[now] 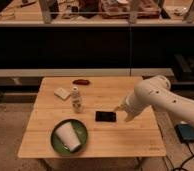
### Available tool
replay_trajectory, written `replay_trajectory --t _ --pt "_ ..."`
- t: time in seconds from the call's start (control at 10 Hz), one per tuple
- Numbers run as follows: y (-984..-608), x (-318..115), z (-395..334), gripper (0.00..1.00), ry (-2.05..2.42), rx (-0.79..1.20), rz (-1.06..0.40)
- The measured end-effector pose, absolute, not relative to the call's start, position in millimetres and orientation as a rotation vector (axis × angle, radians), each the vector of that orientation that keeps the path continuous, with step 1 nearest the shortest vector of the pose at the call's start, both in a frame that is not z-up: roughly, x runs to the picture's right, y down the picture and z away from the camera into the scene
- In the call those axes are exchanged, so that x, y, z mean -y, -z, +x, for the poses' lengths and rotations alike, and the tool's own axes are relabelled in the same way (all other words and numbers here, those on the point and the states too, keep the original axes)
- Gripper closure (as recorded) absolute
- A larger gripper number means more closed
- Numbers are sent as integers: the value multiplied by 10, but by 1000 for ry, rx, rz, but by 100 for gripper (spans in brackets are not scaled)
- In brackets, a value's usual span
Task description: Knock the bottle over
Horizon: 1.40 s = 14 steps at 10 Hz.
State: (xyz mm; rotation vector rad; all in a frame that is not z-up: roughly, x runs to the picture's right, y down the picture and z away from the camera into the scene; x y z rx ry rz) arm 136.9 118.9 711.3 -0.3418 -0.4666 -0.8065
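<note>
White cup [70, 137] lies on green plate [82, 130]; black slab [105, 116], perhaps phone

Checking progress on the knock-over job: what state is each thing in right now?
Bottle: upright, not touched.
Cup: on its side, on the green plate.
Black card: lying flat.
Gripper: over the table, right of the black card, away from the bottle.

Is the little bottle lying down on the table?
No, the bottle stands upright on the table, and the gripper is apart from it, next to the flat black object.
</note>
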Motion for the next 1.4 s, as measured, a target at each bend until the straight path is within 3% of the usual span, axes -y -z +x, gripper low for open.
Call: replay_trajectory --t 0.2,1.4 --pt "-7096 -1190 1405 69 803 466 -343" --pt "-7155 -953 1267 70 950 363 -260"
